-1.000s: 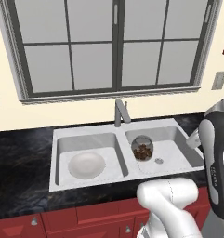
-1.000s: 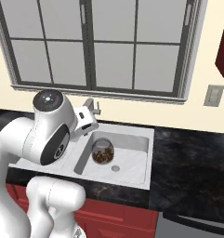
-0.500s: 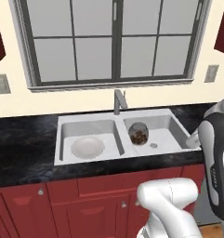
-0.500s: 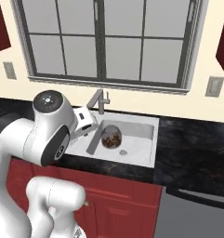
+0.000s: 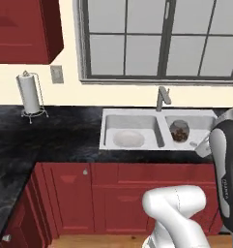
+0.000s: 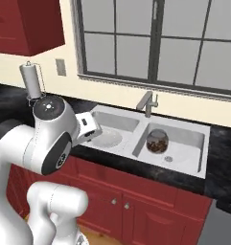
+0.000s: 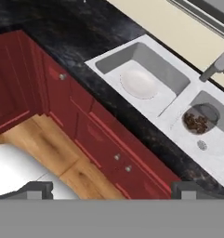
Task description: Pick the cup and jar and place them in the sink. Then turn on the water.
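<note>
Glass jar (image 5: 179,131) sits in the sink's (image 5: 108,127) right basin, white dish (image 5: 128,139) in the left, hand (image 7: 111,189) spread wide above the floor.

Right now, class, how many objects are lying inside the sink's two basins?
2: a round white dish in the left basin and the jar in the right basin of the sink. Other small items may be hidden.

Two base views look forward and down from behind the arm — left and right sides — standing well back from the counter. Both share the sink (image 5: 156,130) (image 6: 150,139) under the window (image 5: 161,41) (image 6: 155,45). Hand view looks steeply down, tilted — sink (image 7: 178,109) and red cabinets (image 7: 85,125).
</note>
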